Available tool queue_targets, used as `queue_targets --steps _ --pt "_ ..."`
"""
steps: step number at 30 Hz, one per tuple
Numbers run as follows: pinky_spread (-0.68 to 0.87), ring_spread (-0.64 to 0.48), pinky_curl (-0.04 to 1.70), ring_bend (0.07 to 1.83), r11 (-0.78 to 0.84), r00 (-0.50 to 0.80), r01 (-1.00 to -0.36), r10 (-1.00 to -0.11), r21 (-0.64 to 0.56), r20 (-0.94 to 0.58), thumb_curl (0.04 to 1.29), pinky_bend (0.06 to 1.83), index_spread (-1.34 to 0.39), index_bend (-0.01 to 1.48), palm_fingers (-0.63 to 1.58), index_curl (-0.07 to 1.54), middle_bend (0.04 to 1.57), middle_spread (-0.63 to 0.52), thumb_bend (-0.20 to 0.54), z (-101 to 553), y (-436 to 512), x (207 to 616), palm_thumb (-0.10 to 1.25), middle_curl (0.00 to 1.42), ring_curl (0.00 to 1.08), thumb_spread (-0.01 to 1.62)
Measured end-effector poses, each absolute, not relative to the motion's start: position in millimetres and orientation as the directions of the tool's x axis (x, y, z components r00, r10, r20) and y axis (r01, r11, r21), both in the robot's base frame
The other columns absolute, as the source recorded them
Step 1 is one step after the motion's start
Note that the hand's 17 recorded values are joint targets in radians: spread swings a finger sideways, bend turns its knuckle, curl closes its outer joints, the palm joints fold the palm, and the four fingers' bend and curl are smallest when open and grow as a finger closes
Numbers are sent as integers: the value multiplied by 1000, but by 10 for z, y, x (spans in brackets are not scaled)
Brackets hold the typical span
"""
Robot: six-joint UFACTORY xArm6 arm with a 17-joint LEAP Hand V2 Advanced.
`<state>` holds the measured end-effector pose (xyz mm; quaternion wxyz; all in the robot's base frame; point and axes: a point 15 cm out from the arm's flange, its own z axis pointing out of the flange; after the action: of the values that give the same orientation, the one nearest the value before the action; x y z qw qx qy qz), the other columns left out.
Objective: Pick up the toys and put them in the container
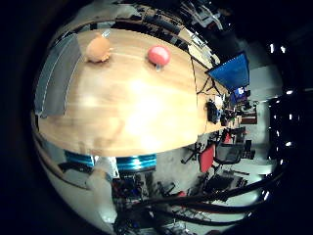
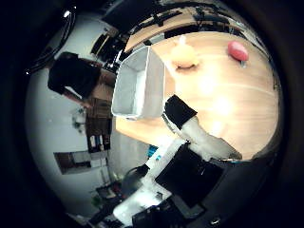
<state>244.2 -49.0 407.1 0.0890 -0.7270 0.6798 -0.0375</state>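
Observation:
An orange-tan toy (image 2: 183,55) and a red toy (image 2: 237,50) lie on the wooden table (image 2: 233,100), a short way from each other. A grey rectangular container (image 2: 138,81) stands at the table's end, beside the orange-tan toy. My hand (image 2: 201,136) is well above the table, and a white and black finger reaches straight into the right thumb side palm view, holding nothing. The right little finger side palm view shows the orange-tan toy (image 1: 98,49), the red toy (image 1: 158,56) and the container's side (image 1: 57,70) from far off.
A blue screen (image 1: 231,70) stands past the table's far side, with a red chair (image 1: 207,157) and office clutter near it. Blue bins (image 1: 137,164) sit beneath the table's edge. A person in dark clothes (image 2: 74,74) stands beyond the container.

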Motion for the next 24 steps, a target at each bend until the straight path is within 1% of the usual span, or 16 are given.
queue_targets --steps 11,24 --pt "391 -92 50 638 -62 71 -986 -996 -157 -54 288 585 -498 178 447 327 317 -162 -26 3994 -537 2444 443 363 119 1034" --pt "388 -92 55 641 -58 67 -987 -996 -152 -57 285 581 -500 176 446 325 320 -162 -25 3964 -588 2602 437 361 119 1037"
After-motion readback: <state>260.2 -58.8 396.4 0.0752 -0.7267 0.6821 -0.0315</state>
